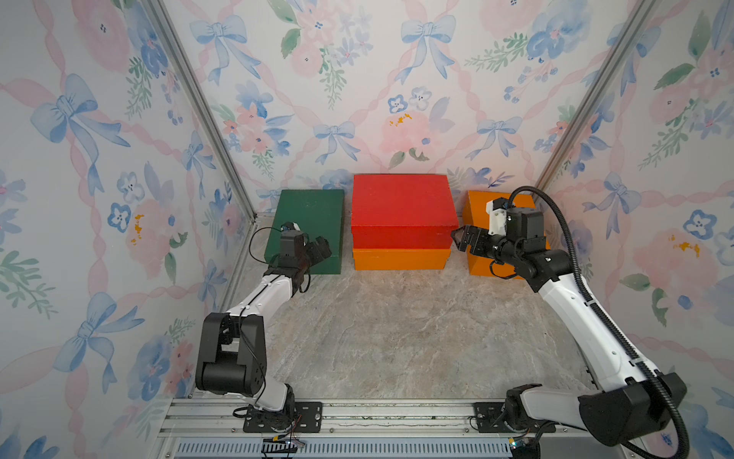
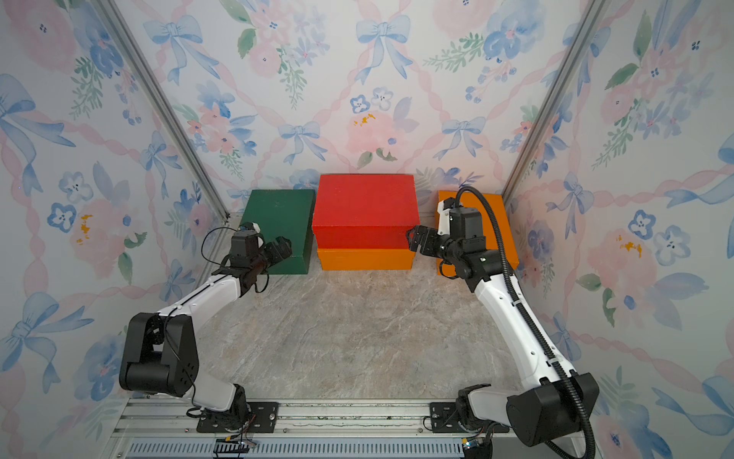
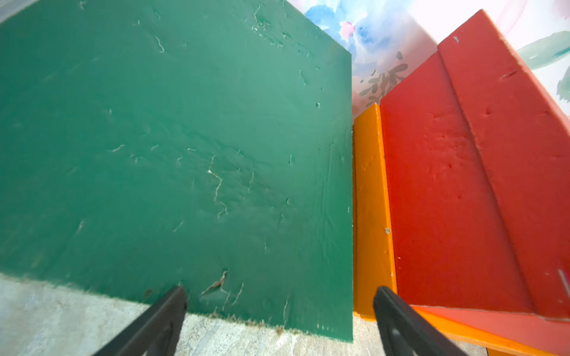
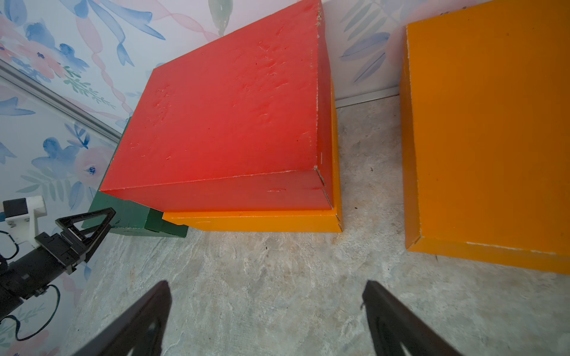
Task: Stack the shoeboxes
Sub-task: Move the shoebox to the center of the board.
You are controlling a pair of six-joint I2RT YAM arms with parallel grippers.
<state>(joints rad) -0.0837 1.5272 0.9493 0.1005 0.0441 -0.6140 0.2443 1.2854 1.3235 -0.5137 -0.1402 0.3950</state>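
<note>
Four shoeboxes point(image 1: 401, 214) along far edge, open tabletop point(image 1: 397, 341)

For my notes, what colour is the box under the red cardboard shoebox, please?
Orange cardboard shoebox, clearest in the right wrist view.

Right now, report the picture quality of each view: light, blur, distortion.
In both top views: even, soft light and sharp detail, but the wide lens splays the corner posts outward. Left wrist view: the green box is sharp, the wallpaper behind the red box is washed out, and the left end effector looks soft. Right wrist view: no glare, and the right end effector looks soft.
</note>
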